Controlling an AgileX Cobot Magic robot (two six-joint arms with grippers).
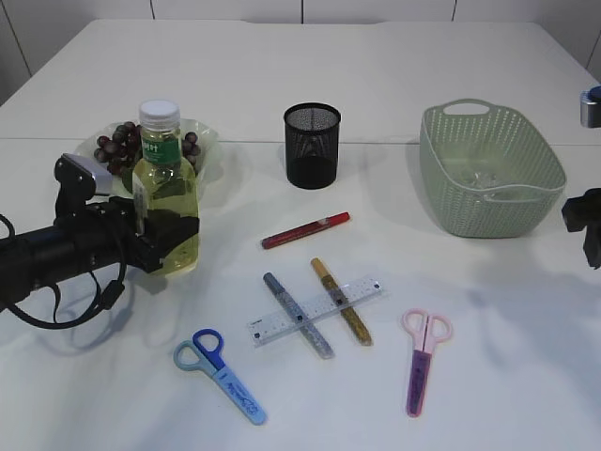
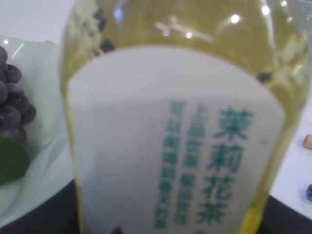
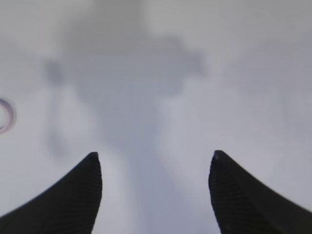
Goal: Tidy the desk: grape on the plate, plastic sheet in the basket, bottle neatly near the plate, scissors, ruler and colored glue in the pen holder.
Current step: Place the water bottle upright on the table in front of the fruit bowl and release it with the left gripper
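- Setting the bottle point(image 1: 167, 193) down is the step in hand, as I judge it: left gripper point(image 1: 160, 235) is clamped round the lower body of the jasmine tea bottle, which stands upright just in front of the plate point(image 1: 208, 134).
- To do it well: keep the bottle vertical, make sure its base is flat on the table, then spread the fingers evenly and back straight out toward the left, so the jaw does not drag the label or tip it into the plate.
- Left wrist view: bottle label fills the frame; grapes point(image 2: 12, 100) sit close behind it at left.
- Nearest the bottle, to its right on the table: blue scissors point(image 1: 221, 373), clear ruler point(image 1: 315, 311) lying across two glue pens point(image 1: 298, 315), pink scissors point(image 1: 422, 358), red glue pen point(image 1: 305, 229). None stowed yet.
- Right gripper point(image 3: 155, 190) hangs released over bare table, far right of the bottle, grasping nothing.
- Containers, farther back: plate behind the bottle holds the grape bunch; black mesh pen holder point(image 1: 312, 145) to the bottle's right looks empty; green basket point(image 1: 491, 169) far right has something clear and crumpled inside, likely the plastic sheet point(image 1: 484, 177).
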